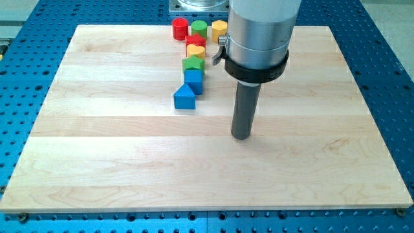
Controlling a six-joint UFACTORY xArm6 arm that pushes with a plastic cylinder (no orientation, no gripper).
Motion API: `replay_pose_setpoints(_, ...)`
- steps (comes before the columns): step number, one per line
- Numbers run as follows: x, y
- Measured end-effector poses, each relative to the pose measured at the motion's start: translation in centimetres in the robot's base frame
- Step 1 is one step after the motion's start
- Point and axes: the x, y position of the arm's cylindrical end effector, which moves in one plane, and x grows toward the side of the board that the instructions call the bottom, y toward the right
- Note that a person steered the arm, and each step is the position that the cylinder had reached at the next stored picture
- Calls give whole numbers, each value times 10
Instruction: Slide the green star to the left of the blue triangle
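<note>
The green star (pixel 193 63) sits in a tight column of blocks near the view's top centre, directly above a blue cube (pixel 194 80) and touching it. The blue triangle (pixel 184 97) lies just below and slightly left of the blue cube, at the column's lower end. My tip (pixel 241 136) rests on the board to the right of and below the blue triangle, well apart from every block. The rod rises to the grey arm body (pixel 259 32).
A red cylinder (pixel 180 28), a green cylinder (pixel 198 28) and a yellow hexagon (pixel 219 28) line the board's top edge. A red block (pixel 196 41) and a yellow block (pixel 196 51) stack above the green star. The wooden board (pixel 97 142) lies on a blue perforated table.
</note>
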Motion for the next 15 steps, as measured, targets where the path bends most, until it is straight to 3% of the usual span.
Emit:
replay_pose_setpoints(5,10,-8)
replay_pose_setpoints(7,12,-77)
replay_pose_setpoints(9,7,-94)
replay_pose_setpoints(10,-19,-22)
replay_pose_setpoints(12,-161,37)
replay_pose_setpoints(13,-173,-3)
replay_pose_setpoints(14,-150,-41)
replay_pose_setpoints(15,-158,-80)
